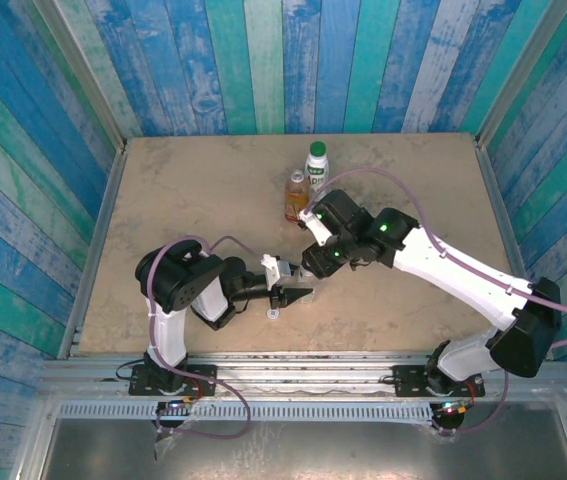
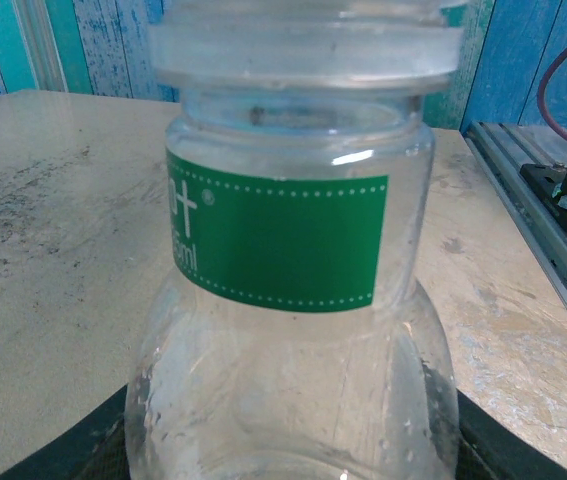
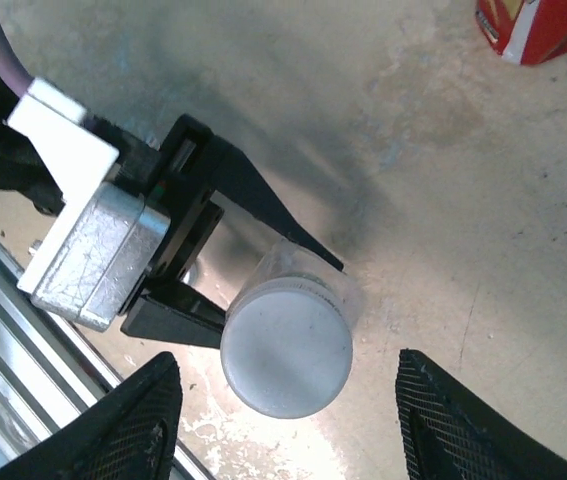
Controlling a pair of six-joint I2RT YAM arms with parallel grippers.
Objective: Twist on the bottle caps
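My left gripper (image 1: 291,294) is part open around the slim clear bottle (image 2: 293,330), which has a green label; its dark fingers (image 2: 508,450) are on both sides of the bottle's lower body. A pale round cap (image 3: 286,350) sits on the bottle's neck, and its rim (image 2: 303,45) is at the top of the left wrist view. My right gripper (image 3: 288,365) hovers over that cap, open, with its mesh-padded fingers (image 3: 128,425) well clear on either side. In the top view the right gripper (image 1: 313,262) is just above the left one.
At the back middle of the table stand the white bottle (image 1: 316,160) and the amber bottle (image 1: 296,190), close together. The amber bottle's red label (image 3: 533,25) is beyond my right gripper. A small pale ring (image 1: 273,314) lies by the left gripper. A metal rail (image 2: 553,230) edges the table.
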